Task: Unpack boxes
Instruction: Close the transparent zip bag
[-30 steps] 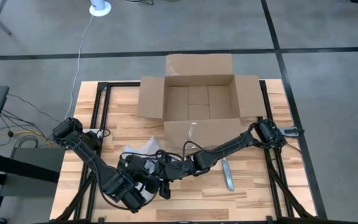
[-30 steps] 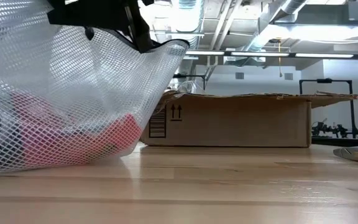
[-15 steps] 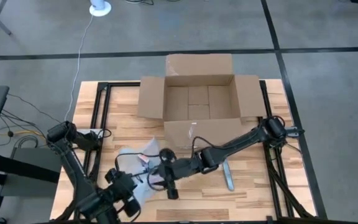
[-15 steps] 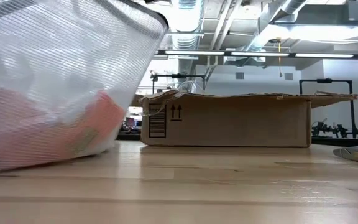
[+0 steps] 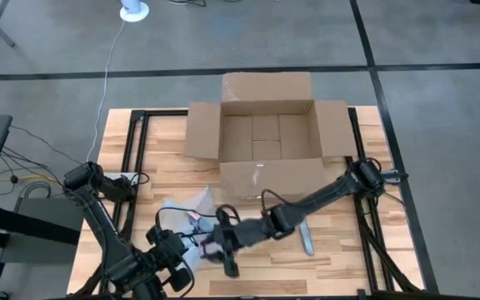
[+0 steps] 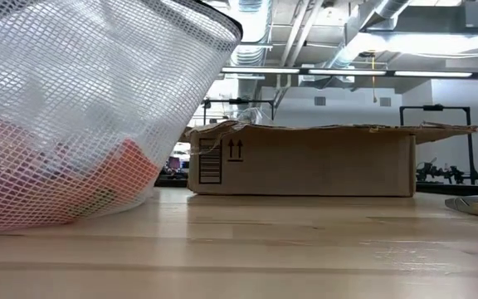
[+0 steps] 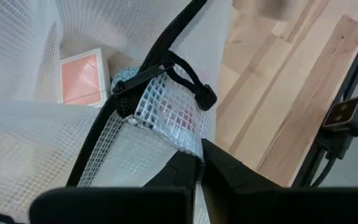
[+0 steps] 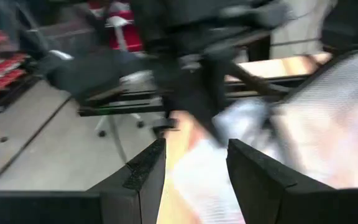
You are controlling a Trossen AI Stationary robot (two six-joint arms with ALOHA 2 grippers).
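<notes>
Cardboard box (image 5: 265, 137), emptied and open at the table's far edge; mesh bag (image 7: 92, 155) is pinched by the closed left gripper (image 7: 201, 163), right gripper (image 8: 191, 177) parted beside it, release judged next.

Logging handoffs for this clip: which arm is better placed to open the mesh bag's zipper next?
Right. The left gripper is shut on the mesh bag, while the right gripper is open beside it.

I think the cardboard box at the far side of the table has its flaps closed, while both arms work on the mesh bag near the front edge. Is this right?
Not quite. The cardboard box has its flaps open; the high view shows its empty inside. The rest holds: both arms are at the mesh bag near the front edge, the left pincer shut on it.
</notes>
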